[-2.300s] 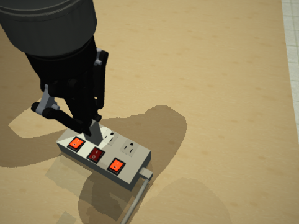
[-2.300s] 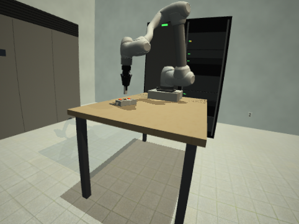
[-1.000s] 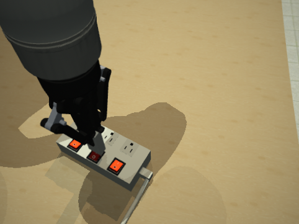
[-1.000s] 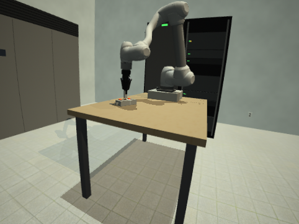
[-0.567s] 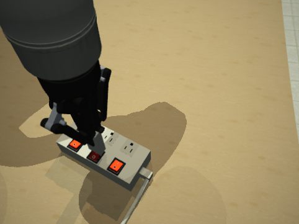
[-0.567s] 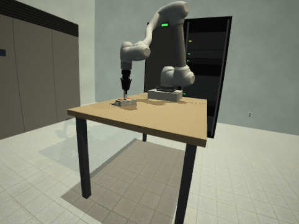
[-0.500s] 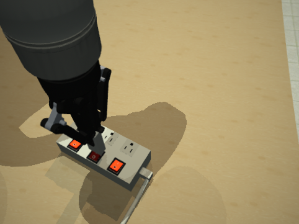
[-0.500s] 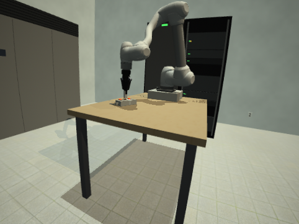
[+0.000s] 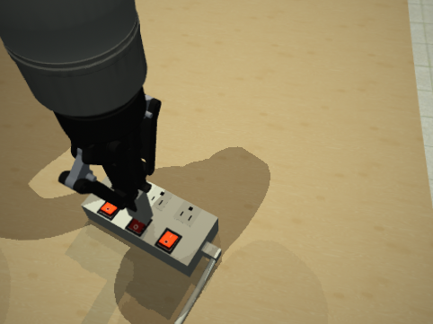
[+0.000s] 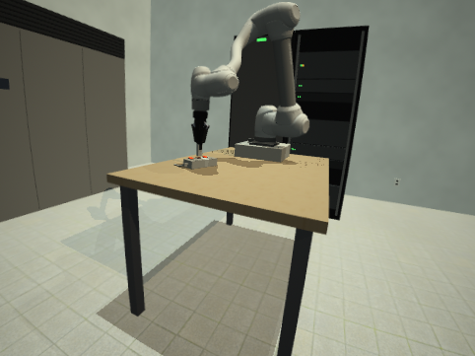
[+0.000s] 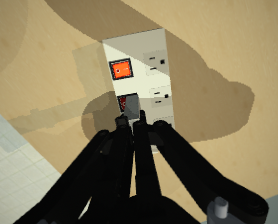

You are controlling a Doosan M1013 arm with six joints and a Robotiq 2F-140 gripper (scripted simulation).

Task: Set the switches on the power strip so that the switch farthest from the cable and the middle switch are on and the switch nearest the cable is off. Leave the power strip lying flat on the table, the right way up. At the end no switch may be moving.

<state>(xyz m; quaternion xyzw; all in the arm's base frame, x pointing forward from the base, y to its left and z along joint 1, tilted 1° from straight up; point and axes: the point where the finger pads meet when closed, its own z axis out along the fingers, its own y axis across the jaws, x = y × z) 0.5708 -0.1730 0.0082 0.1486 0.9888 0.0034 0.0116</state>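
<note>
The grey power strip lies flat on the table, right way up, with its cable leaving at the front right. The switch nearest the cable and the switch farthest from it show bright orange. The middle switch looks dark red. My gripper is shut and empty, pointing straight down with its fingertips touching the middle switch. In the wrist view the fingertips cover part of the middle switch. The far switch is bright there, and the near one is hidden under the fingers.
Sockets run along the strip's far side. The arm's base stands at the back of the table, and a dark server rack stands behind it. The strip lies near the table's left edge.
</note>
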